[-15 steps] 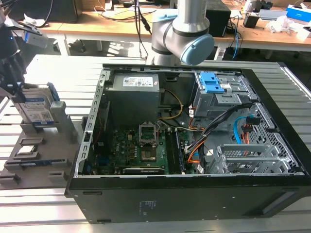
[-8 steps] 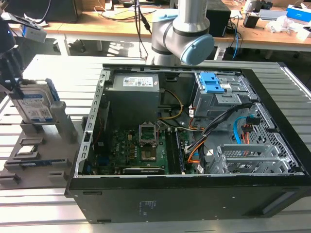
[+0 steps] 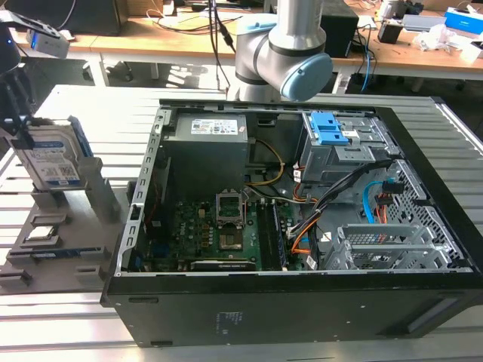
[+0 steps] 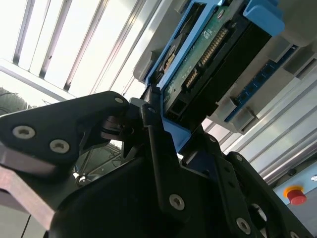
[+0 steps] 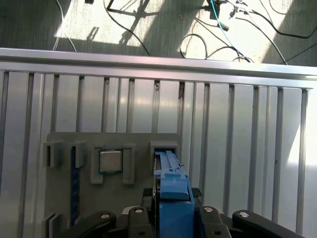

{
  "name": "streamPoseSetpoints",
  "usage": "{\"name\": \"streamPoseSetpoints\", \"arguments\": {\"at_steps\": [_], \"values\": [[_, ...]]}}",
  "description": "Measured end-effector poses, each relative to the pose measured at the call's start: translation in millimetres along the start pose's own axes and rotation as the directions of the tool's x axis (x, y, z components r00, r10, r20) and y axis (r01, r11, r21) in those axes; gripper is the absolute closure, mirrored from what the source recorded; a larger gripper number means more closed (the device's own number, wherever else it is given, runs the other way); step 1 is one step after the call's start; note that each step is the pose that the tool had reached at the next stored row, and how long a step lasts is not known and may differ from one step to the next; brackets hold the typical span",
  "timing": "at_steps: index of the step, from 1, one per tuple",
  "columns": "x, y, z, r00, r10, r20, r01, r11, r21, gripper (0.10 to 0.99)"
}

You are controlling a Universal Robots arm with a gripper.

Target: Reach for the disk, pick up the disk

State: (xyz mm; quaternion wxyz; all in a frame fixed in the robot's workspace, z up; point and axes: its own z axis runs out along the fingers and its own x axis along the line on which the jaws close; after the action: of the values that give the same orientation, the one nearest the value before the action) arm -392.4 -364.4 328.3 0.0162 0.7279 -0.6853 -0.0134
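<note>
Where the disk stands: we find the disk [image 3: 51, 154] upright on its edge at about nine o'clock in the exterior view, with its white-and-blue label showing. Its lower end is at a slot of the gray holder [image 3: 75, 249], and we cannot tell whether it sits in the slot or just above it.
Gripper: the gripper [image 3: 21, 127] is on the disk's upper edge, toward ten o'clock in the exterior view. In the second wrist view we see a dark finger [image 4: 151, 134] pressed against a blue side rail, and the gripper is closed narrow, holding the disk.
Disk up close: in the second wrist view we see its green circuit board and connector end framed by the blue rails. In the first wrist view a blue rail runs from the gripper to the holder's slot.
Holder: it lies flat on the slatted metal surface [image 3: 98, 105] [image 3: 423, 121], just beside the computer case at the case's nine o'clock side.
Other parts in the holder: a square silver chip [image 5: 110, 161] rests in its own pocket near the disk's slot. A thin memory stick [image 3: 56, 253] lies at about eight o'clock in the exterior view.
Computer case: it lies open at the centre. A bare blue bracket [image 3: 326, 128] sits at its one o'clock corner, well apart from the disk.
Arm: the arm's gray and light-blue joint [image 3: 290, 53] stands at twelve o'clock, behind the case.
</note>
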Motion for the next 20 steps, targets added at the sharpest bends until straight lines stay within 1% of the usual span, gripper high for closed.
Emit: {"name": "streamPoseSetpoints", "arguments": {"at_steps": [2, 4, 7, 9, 15, 17, 20], "values": [[0.0, 0.1, -3.3, 1.0000, 0.000, 0.0000, 0.000, 1.0000, 0.000, 0.718], [0.0, 0.0, -8.9, 1.0000, 0.000, 0.0001, 0.000, 1.0000, -0.001, 0.718], [0.0, 0.1, -15.4, 1.0000, 0.000, 0.0001, 0.000, 1.0000, -0.002, 0.718], [0.1, 0.4, -23.5, 1.0000, 0.000, 0.0001, 0.000, 1.0000, -0.002, 0.718], [0.1, 1.0, -38.7, 1.0000, 0.000, 0.0001, 0.000, 1.0000, -0.002, 0.718], [0.1, 1.3, -46.9, 1.0000, 0.000, 0.0002, 0.000, 1.0000, -0.003, 0.718], [0.1, 1.6, -55.7, 1.0000, 0.000, 0.0002, 0.000, 1.0000, -0.003, 0.718]]}}
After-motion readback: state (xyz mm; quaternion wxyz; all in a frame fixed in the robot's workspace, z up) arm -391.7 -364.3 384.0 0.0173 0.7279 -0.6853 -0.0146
